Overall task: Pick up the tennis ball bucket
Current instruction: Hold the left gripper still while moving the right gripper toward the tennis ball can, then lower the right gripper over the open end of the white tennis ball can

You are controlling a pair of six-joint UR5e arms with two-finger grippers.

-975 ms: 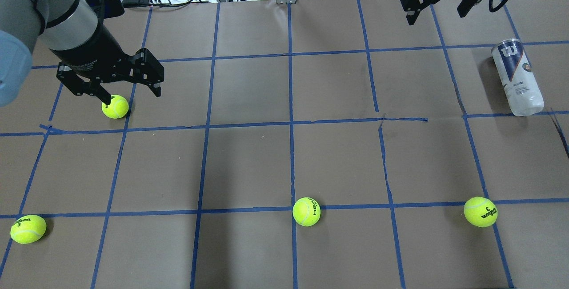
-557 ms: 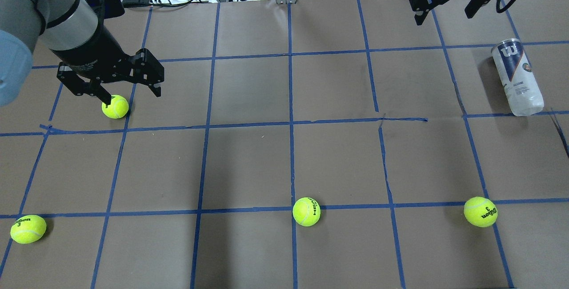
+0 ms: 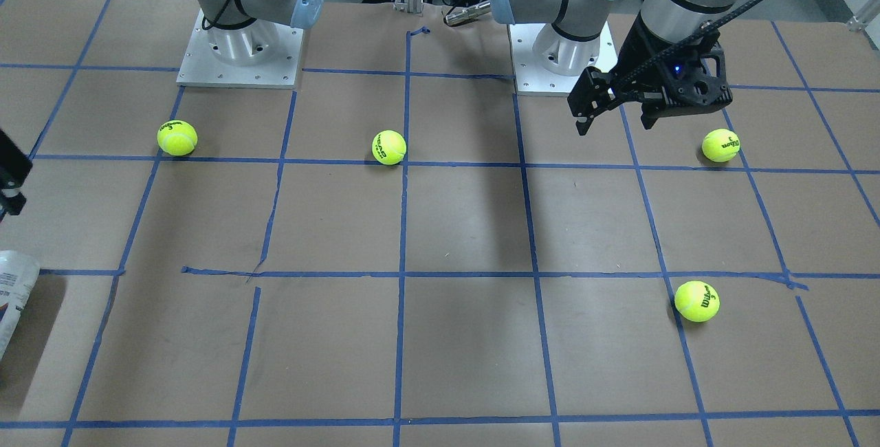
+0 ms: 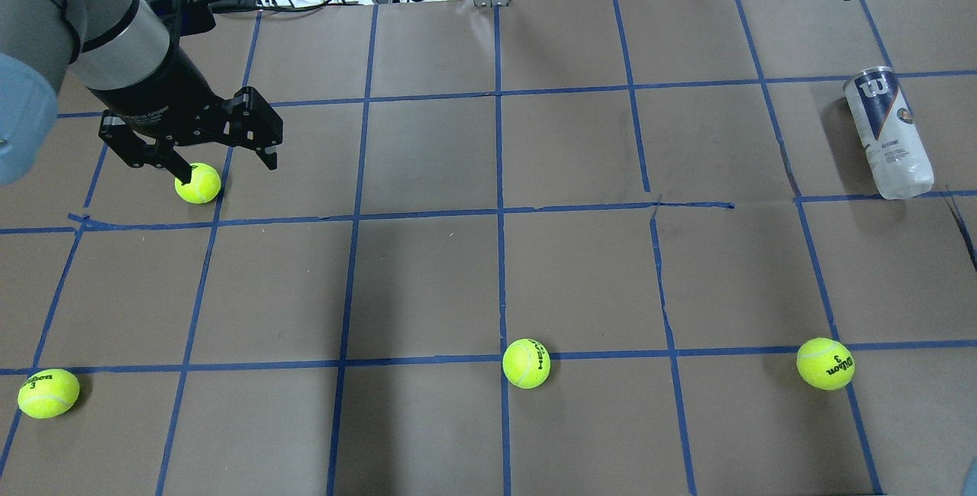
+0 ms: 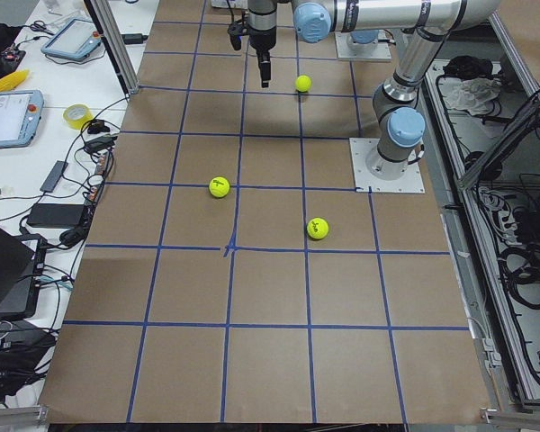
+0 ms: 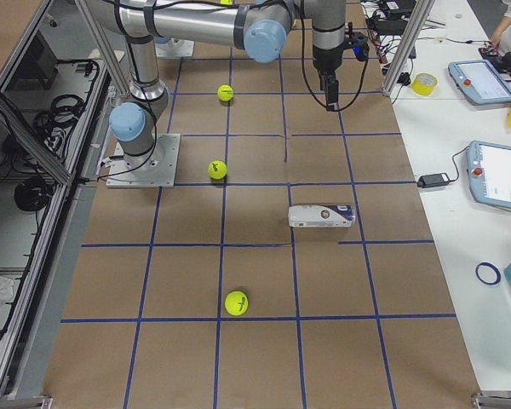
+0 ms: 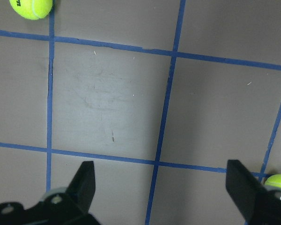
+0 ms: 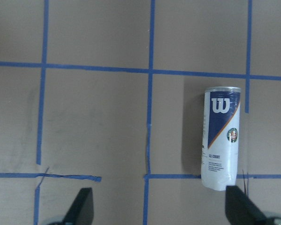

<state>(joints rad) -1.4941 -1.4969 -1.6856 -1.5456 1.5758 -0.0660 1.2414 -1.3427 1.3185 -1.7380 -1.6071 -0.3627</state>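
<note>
While the tennis ball bucket (image 4: 888, 133) lies on its side at 2 o'clock on the table (image 4: 580, 275), the right gripper (image 8: 160, 199) hangs toward 12 o'clock from it, jaws wide, empty. A sound grasp probably means descending over the bucket's middle, fingers (image 8: 84, 206) straddling its width. The left gripper (image 4: 227, 168), spread wide and empty, hovers at 10 o'clock beside a tennis ball (image 4: 198, 183). Overhead, the frame's top edge crops the right gripper.
</note>
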